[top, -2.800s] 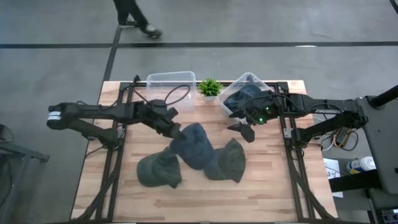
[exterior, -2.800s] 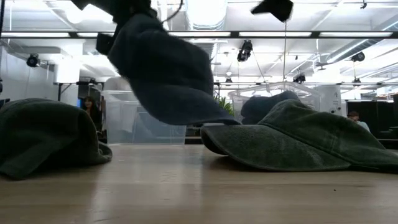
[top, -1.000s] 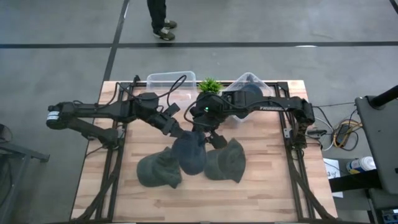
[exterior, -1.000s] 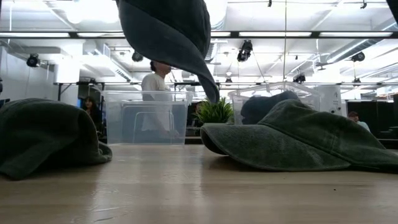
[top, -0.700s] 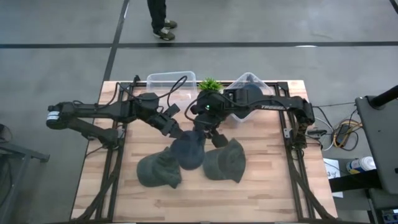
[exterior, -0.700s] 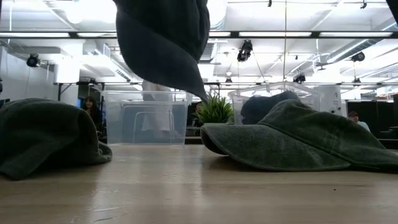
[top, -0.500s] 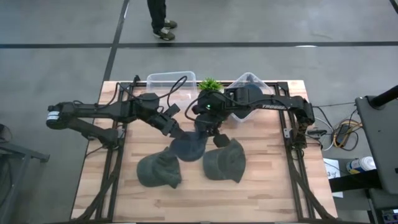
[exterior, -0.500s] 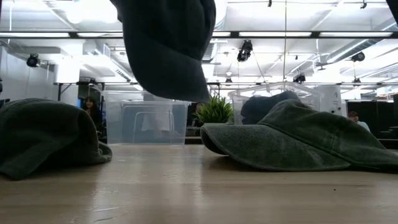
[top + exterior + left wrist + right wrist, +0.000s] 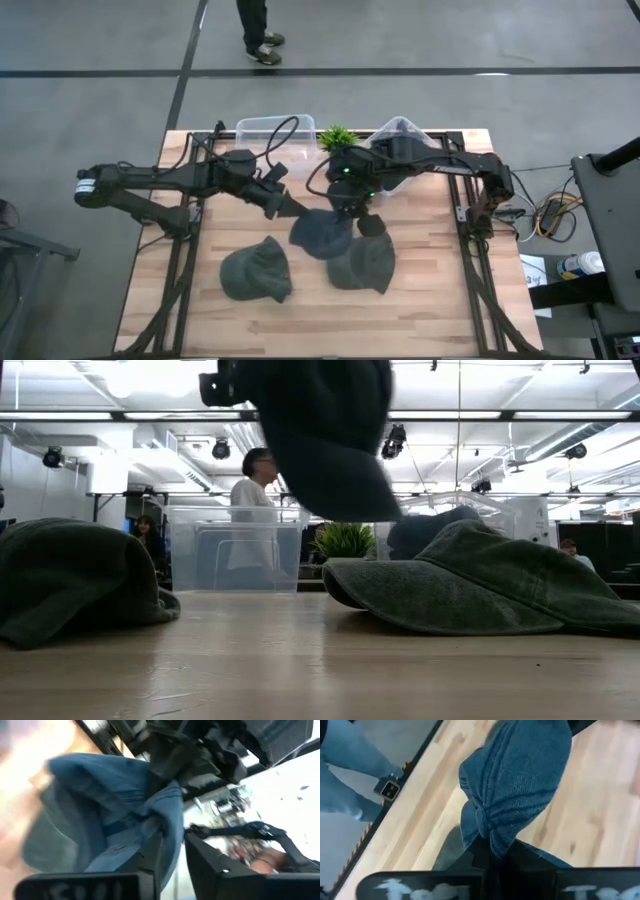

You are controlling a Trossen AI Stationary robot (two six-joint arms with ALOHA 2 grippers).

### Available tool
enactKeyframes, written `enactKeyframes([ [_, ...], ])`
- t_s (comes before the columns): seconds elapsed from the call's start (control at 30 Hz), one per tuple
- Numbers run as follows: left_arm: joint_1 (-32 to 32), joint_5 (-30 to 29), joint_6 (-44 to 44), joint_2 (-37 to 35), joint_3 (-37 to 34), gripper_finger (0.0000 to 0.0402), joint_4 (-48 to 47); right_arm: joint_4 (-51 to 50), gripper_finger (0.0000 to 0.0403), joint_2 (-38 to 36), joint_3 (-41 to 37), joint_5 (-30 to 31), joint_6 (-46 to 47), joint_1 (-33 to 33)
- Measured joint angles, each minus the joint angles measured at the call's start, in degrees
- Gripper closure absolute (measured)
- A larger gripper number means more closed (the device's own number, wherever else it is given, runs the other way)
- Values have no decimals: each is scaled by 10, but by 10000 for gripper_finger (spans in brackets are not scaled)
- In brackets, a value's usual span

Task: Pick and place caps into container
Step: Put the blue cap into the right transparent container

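- Cap, slate-blue (image 9: 322,232), hangs above the table (image 9: 430,300) between my two arms, clear of the wood in the low view.
- Right gripper (image 9: 496,851) pinches a bunched fold of it, fingers closed tight.
- Left gripper (image 9: 170,851) is opening its fingers to release the cap's other edge.
- Two olive caps (image 9: 256,273) (image 9: 364,264) lie below, apart; another dark cap sits in the clear container (image 9: 392,146) behind.

An open lab or workshop hall: grey concrete floor (image 9: 90,150), ceiling strip lights (image 9: 100,415), a person (image 9: 250,495) walking behind the wooden table (image 9: 420,290).
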Motion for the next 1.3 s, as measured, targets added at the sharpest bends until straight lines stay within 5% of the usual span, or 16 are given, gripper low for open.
enactKeyframes([
  [0.33, 0, -52, 62, 0, 0, 280, -3, -88, 394, -111, -1, 135, 88, -20],
  [0.73, 7, -97, 125, 0, 0, 280, -5, -90, 394, -237, -2, 400, 292, -138],
  [0.9, 13, -146, 140, 0, 0, 280, -5, -90, 394, -248, -6, 412, 348, -192],
  [1.3, 19, -155, 158, 0, 0, 280, -7, -33, 394, -275, -96, 379, 401, -245],
])
